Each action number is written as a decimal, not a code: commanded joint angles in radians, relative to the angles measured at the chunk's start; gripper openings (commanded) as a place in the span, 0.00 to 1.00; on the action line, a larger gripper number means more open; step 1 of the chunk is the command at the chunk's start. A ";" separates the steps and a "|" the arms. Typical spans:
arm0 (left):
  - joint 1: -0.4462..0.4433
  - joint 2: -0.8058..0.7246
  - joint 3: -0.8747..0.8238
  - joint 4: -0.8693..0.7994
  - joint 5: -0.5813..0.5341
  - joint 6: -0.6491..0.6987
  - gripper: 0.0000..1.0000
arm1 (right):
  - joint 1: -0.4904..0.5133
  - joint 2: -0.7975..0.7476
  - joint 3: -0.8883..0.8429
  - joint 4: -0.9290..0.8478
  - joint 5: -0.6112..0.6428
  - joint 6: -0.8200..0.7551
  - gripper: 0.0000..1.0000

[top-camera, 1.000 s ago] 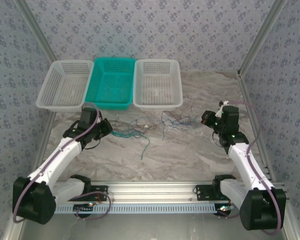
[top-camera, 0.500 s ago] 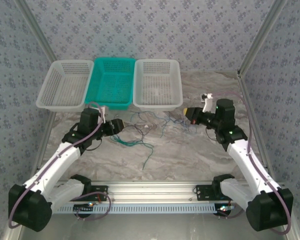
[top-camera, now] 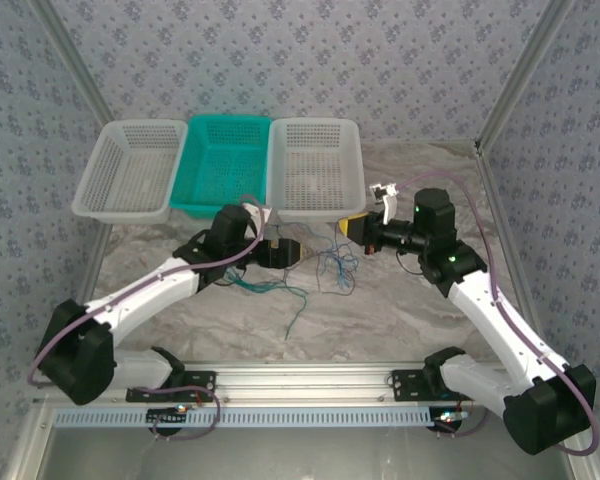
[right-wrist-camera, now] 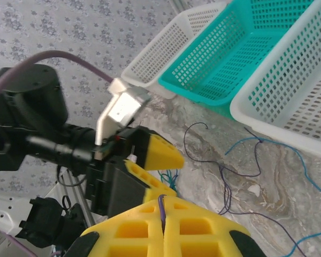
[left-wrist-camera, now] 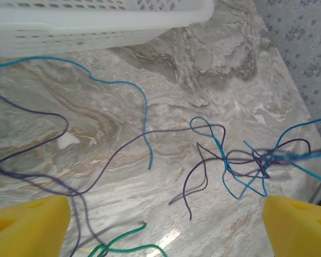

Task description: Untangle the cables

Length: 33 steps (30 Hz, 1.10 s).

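The left claw (left-wrist-camera: pixel 160 231) hangs well above the worktop (left-wrist-camera: pixel 219 69), its yellow fingers (left-wrist-camera: pixel 27 225) spread wide with nothing gripped between them. The right claw (right-wrist-camera: pixel 163 217) has its pads pressed together, and a purple cable (right-wrist-camera: pixel 161 205) appears pinched in the seam between them.

The cables (top-camera: pixel 325 265) are partly lifted off the marble between the two claws, hanging from the right one, just in front of the right-hand white basket (top-camera: pixel 315 210). Blue, purple and green strands are spread loosely there.

Seen from the left wrist, the knot (left-wrist-camera: pixel 257 158) where blue and purple cross sits ahead of the claw and toward its right finger, not centred in the gap. Strands leave the knot fairly straight toward the right edge, on the right claw's side. The tangle's long axis therefore runs roughly across the worktop, from one claw to the other. A blue end (left-wrist-camera: pixel 146 128) and a green end (left-wrist-camera: pixel 139 227) trail on the left claw's side.

The left arm looks nearer the free strands. The coming move probably depends on shifting the open claw rightward until one strand beside the knot sits between the fingers. Closing on several strands at once could tighten the tangle.
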 commanded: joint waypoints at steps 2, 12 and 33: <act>-0.044 0.027 0.032 0.184 0.134 0.010 0.97 | 0.022 -0.001 0.030 0.054 0.018 0.021 0.00; -0.094 0.054 0.065 0.255 0.091 0.087 0.91 | 0.058 0.037 0.051 0.068 -0.008 0.010 0.00; -0.097 0.154 0.086 0.285 0.134 0.074 0.00 | 0.037 0.022 0.039 0.049 0.124 0.021 0.00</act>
